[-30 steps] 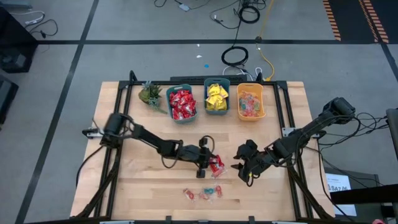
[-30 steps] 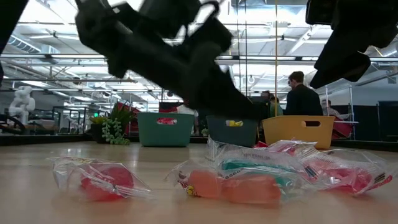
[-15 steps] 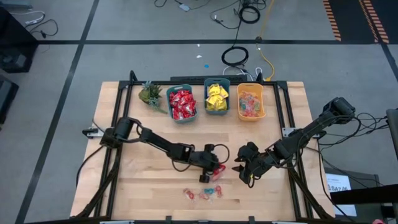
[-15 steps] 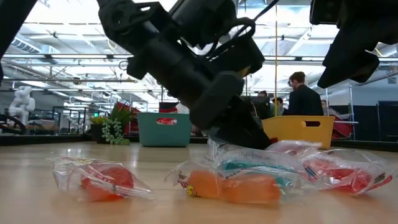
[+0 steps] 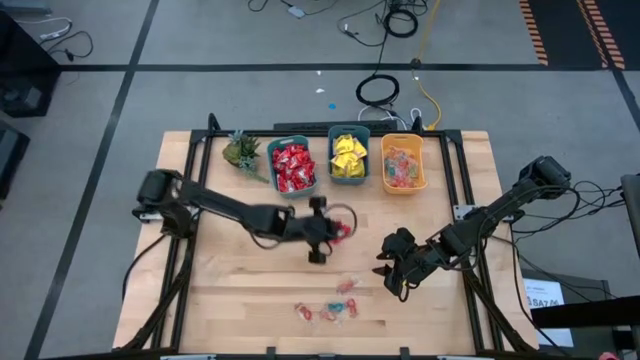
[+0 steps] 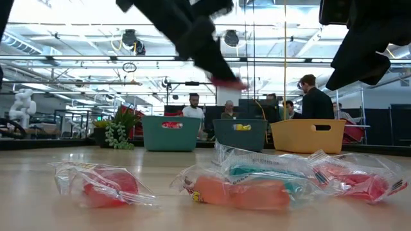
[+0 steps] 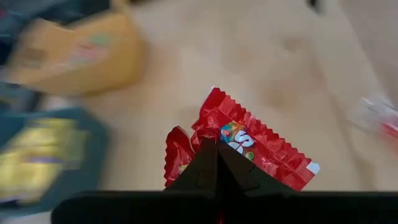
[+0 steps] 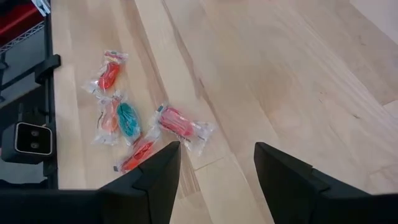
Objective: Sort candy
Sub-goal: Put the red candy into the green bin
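Around your wooden table (image 5: pixel 230 290) you have grey concrete floor (image 5: pixel 200 30) crossed by dark tape lines, with black coiled cables (image 5: pixel 378 90) and a yellow cable (image 5: pixel 428 95) behind it. Looking level, you see a lit hall: ceiling trusses and strip lights (image 6: pixel 70 61), and people (image 6: pixel 313 99) standing near far benches.

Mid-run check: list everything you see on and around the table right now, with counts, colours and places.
Red packet: one, red, held above the table by the left gripper.
Loose wrapped candies: about five, clear with red, orange and teal, near the front edge.
Left bin: one, teal, holds red packets.
Middle bin: one, teal, holds yellow packets.
Right bin: one, orange, holds clear-wrapped candies.
Plant: one, green, back left.
People: several, in the room behind the table.
Left gripper: shut on the red packet, mid-table.
Right gripper: open, right of the loose candies.
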`<state>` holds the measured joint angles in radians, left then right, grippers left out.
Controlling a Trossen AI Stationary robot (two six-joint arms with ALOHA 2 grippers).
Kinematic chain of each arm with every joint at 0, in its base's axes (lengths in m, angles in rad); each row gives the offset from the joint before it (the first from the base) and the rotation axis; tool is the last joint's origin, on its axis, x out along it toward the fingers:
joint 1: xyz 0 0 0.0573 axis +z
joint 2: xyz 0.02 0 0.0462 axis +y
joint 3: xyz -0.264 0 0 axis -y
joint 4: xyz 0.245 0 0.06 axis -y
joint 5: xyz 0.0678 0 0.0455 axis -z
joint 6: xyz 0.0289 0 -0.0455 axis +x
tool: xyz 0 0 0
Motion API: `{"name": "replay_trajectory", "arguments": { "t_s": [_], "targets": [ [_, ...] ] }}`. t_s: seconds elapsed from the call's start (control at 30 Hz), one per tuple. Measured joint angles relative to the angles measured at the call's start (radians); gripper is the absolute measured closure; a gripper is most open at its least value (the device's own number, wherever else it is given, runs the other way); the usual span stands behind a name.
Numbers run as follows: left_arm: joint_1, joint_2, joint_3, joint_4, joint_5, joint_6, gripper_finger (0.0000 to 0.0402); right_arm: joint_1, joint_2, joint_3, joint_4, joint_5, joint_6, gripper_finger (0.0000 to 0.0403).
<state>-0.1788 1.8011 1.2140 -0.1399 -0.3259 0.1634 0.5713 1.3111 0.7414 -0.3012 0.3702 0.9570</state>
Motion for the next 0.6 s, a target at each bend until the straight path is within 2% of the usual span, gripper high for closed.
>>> {"name": "replay_trajectory", "arguments": {
  "t_s": [0.13,0.27,0.43,0.6],
  "targets": [
    [0.076,-0.128,-0.016,-0.030,-0.054,0.037,0.0400,-0.001,0.000,0.000,-0.002,0.015,0.000,0.0206],
    [0.195,-0.250,-0.122,-0.032,-0.039,0.026,0.0400,-0.002,0.000,0.000,-0.003,0.069,0.000,0.0206],
    [0.346,-0.397,-0.285,0.066,0.074,0.025,0.0401,-0.002,0.000,0.000,-0.003,0.102,0.000,0.0206],
    [0.489,-0.455,-0.409,0.136,0.185,0.025,0.0401,-0.009,0.000,0.000,-0.003,0.149,0.000,0.0206]
  ]
}}
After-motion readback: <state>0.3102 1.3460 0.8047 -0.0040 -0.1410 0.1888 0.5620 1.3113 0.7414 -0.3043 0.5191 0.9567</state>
